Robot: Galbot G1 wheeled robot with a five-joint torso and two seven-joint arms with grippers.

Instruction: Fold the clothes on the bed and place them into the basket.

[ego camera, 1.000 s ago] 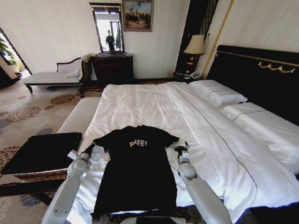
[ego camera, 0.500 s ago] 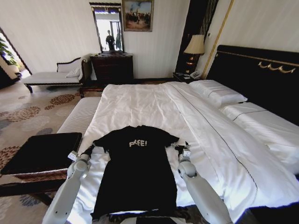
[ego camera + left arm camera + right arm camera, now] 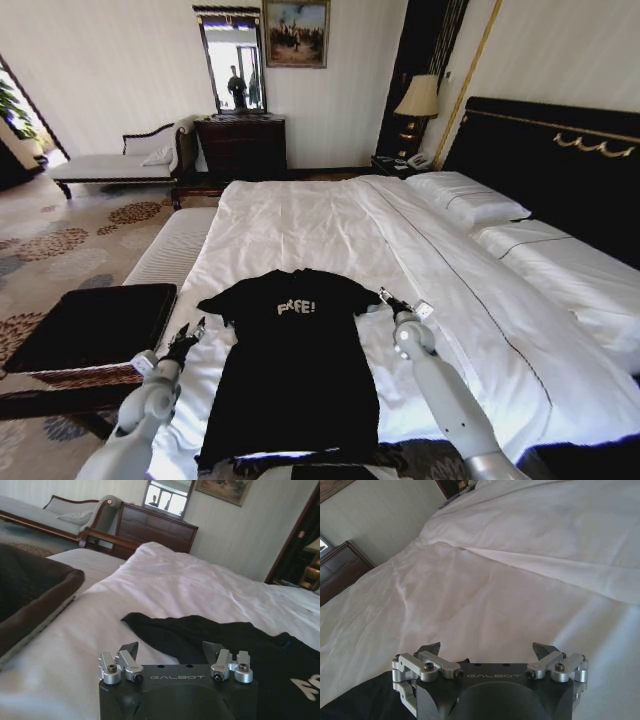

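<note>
A black T-shirt [image 3: 291,365] with white lettering lies flat on your white bed [image 3: 300,225], near its foot. Your left claw [image 3: 186,335] hovers beside the shirt's left sleeve, fingers spread — holding nothing. Your right claw [image 3: 391,300] sits just off the right sleeve, also spread. The black-lined wicker basket [image 3: 90,330] stands left of the bed.

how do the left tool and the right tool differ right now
The left tool sits off the T-shirt, over bare duvet beside the left sleeve and near the basket. The right tool is at the right sleeve's tip, farther up the bed. Both are open and hold nothing.
</note>
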